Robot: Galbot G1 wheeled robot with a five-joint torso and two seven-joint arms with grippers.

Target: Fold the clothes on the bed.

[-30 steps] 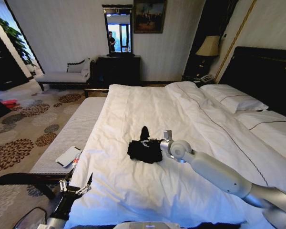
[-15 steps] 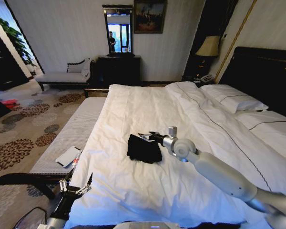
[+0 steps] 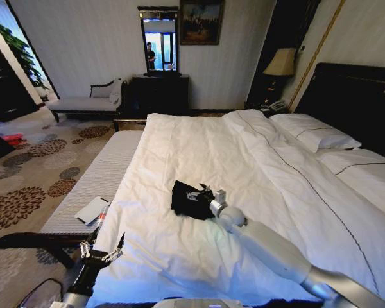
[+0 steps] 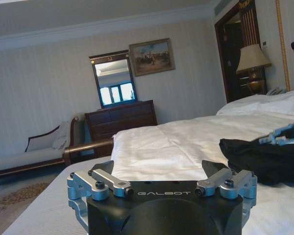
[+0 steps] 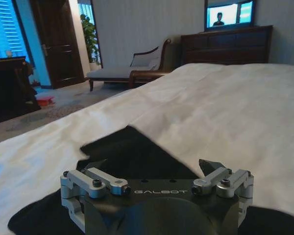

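One garment (image 3: 191,200), one bed (image 3: 256,160), two hands (image 3: 202,194)

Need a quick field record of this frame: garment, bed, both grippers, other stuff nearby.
garment: black clothes, folded on the white duvet near the bed's foot side
bed: bed, white duvet and pillows, dark headboard
right gripper: right gripper open, over the clothes' edge nearest the arm
left gripper: left gripper open, low beside the bed, off the garment
other: grey bench alongside the bed with a flat white item on it

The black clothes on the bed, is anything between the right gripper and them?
Nothing visible. The right gripper is open, right at the near edge of the clothes on the bed, with no object between. The left gripper hangs off the bed's near left corner.
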